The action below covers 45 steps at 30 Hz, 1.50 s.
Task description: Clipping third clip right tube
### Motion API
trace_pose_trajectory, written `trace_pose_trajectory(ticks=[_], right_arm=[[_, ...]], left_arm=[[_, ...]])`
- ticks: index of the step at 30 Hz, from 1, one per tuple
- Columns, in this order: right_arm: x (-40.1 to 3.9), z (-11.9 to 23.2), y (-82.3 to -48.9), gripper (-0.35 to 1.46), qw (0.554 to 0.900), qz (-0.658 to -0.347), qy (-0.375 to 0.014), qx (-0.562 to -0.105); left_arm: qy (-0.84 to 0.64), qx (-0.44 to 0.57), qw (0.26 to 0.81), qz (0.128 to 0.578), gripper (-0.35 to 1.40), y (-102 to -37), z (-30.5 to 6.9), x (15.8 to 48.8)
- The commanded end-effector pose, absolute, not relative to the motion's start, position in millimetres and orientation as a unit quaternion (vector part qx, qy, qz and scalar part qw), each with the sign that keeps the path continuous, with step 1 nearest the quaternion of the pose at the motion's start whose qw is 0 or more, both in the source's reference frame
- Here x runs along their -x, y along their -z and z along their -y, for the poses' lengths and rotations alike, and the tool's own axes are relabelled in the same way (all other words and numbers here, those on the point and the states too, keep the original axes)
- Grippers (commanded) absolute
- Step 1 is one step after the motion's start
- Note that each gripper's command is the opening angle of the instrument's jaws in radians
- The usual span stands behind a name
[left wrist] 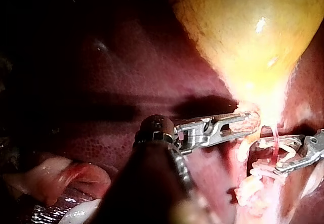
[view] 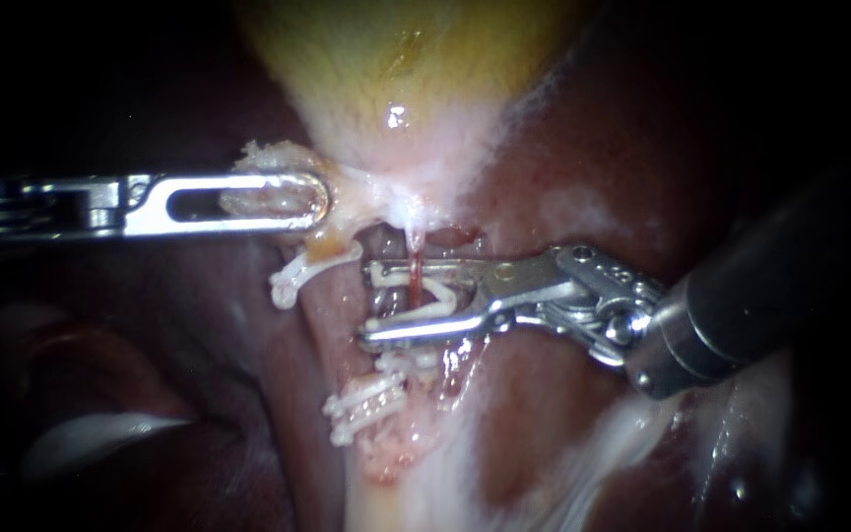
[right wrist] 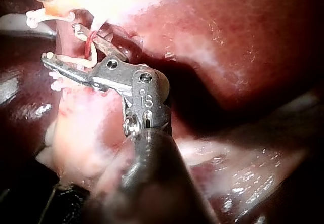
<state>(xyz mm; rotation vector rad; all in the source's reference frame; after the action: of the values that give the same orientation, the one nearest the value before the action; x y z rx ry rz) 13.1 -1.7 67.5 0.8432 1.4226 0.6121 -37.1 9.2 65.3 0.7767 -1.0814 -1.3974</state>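
A thin red tube (view: 414,278) runs down from the neck of the yellow gallbladder (view: 396,69). My right instrument (view: 368,300) comes in from the right. Its jaws stand apart on either side of this tube and carry an open white clip (view: 437,296) around it. The right wrist view shows the same tube (right wrist: 90,44) between the jaws of the right instrument (right wrist: 61,43). My left instrument (view: 288,202) has its windowed jaws shut on pale tissue at the gallbladder neck (view: 268,158), left of the tube. Several white clips (view: 366,404) sit lower down.
Another white clip (view: 293,279) lies on a pale strand below the left instrument's jaws. Dark red liver (view: 593,148) surrounds the field. In the left wrist view the gallbladder (left wrist: 253,37) hangs above both instruments, with pale folded tissue (left wrist: 55,176) beside the shaft.
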Motion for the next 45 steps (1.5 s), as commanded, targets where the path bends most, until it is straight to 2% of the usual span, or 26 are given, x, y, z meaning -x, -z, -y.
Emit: trace_pose_trajectory(ticks=[1,6,22,25,28,29,32,39,45], right_arm=[[-13.1,1.7,-67.1,0.49,0.632,-0.626,-0.267,-0.37],[-13.2,1.6,-66.2,0.49,0.624,-0.63,-0.269,-0.375],[-12.9,1.6,-66.3,0.43,0.619,-0.624,-0.279,-0.387],[-12.7,1.6,-66.2,0.37,0.617,-0.62,-0.284,-0.393],[-12.3,1.6,-66.2,0.18,0.61,-0.611,-0.298,-0.408],[-12.1,1.7,-66.2,0.01,0.607,-0.607,-0.303,-0.413],[-11.8,1.6,-66.3,-0.34,0.606,-0.606,-0.304,-0.417],[-11.2,1.1,-66.9,-0.35,0.624,-0.59,-0.309,-0.41],[-10.9,1.0,-67.0,-0.35,0.626,-0.588,-0.312,-0.407]], left_arm=[[0.595,-0.331,0.569,0.461,-0.35,-65.4,-9.2,37.1],[0.595,-0.331,0.569,0.461,-0.35,-65.4,-9.2,37.1],[0.595,-0.331,0.569,0.461,-0.35,-65.4,-9.1,37.1],[0.595,-0.331,0.569,0.461,-0.35,-65.4,-9.1,37.1],[0.595,-0.331,0.569,0.461,-0.35,-65.4,-9.1,37.1],[0.595,-0.331,0.569,0.461,-0.35,-65.4,-9.1,37.1],[0.595,-0.331,0.569,0.461,-0.35,-65.4,-9.1,37.1],[0.595,-0.33,0.569,0.461,-0.35,-65.4,-9.1,37.1],[0.595,-0.33,0.569,0.461,-0.35,-65.4,-9.1,37.1]])
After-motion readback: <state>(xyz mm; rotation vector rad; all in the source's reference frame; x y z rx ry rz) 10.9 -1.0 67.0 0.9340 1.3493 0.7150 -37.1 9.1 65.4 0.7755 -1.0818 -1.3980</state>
